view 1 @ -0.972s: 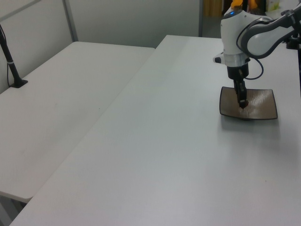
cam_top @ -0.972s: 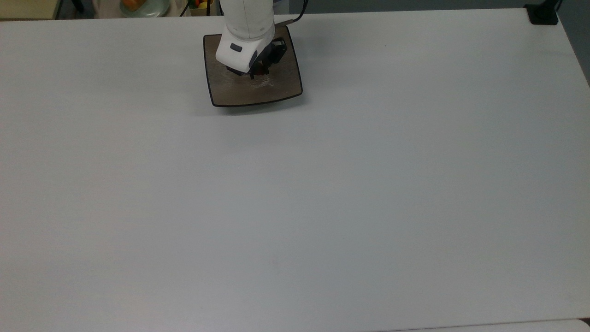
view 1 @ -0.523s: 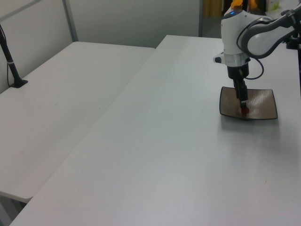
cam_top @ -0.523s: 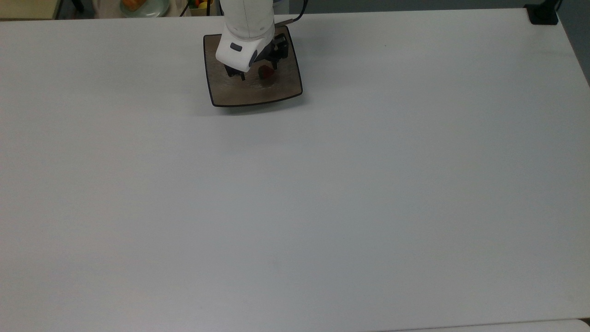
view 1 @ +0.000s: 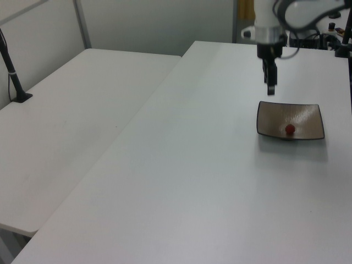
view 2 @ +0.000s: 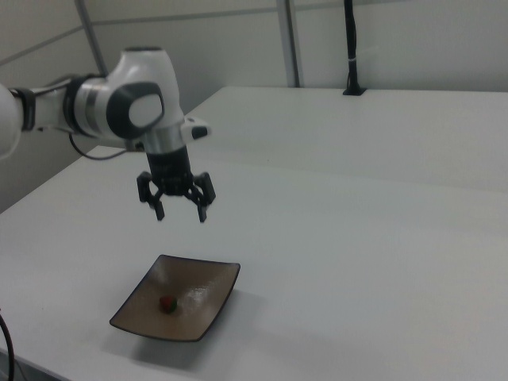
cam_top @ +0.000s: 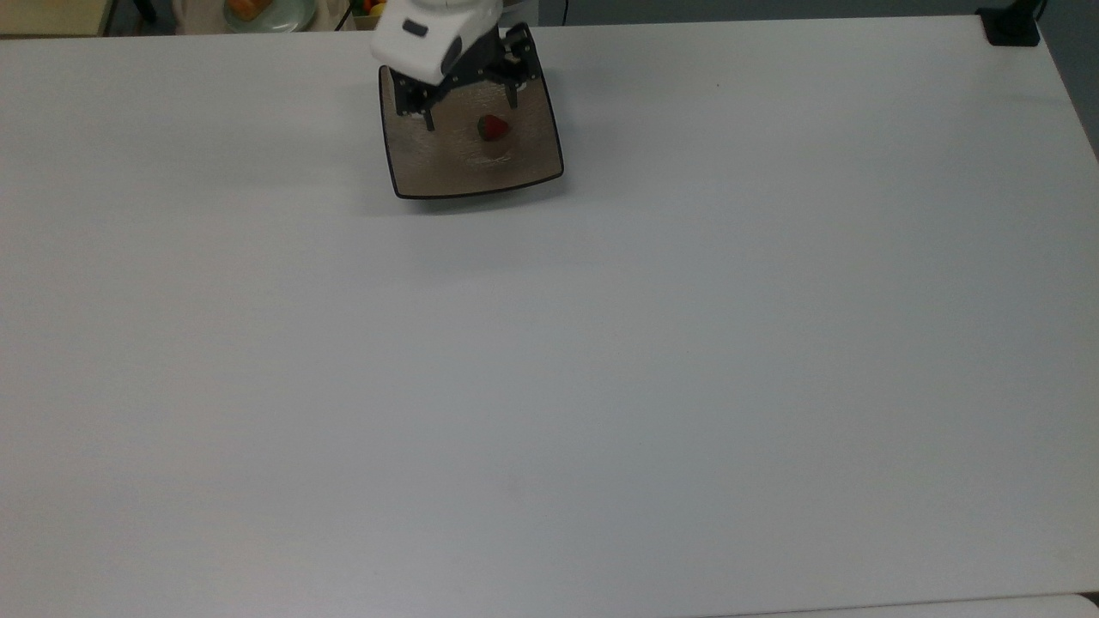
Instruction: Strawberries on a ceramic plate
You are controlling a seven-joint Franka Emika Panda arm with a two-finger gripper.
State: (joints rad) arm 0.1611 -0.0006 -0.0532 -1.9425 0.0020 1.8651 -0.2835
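Note:
A tiny red strawberry (cam_top: 492,128) with a green cap lies by itself inside the square brown ceramic plate (cam_top: 446,172). The strawberry (view 1: 289,130) sits loose near the dish's middle. The plate (view 1: 306,116) rests on the white table, and in the right view the plate (view 2: 202,295) sits near the front left. My gripper (view 2: 179,213) hangs open well above the dish with nothing between its fingers. In the top view the gripper (cam_top: 469,113) is over the plate's far edge; in the left view the gripper (view 1: 270,89) is above it.
A round pale-green plate (cam_top: 275,15) with orange food sits beyond the table's far edge in the top view. A black mount (cam_top: 1011,26) stands at the top view's right corner. A second white table (view 1: 71,110) lies alongside, with a black pole (view 1: 12,71).
My gripper has opened, let go of the strawberry onto the plate and risen clear above it. The strawberry now lies uncovered in the dish.

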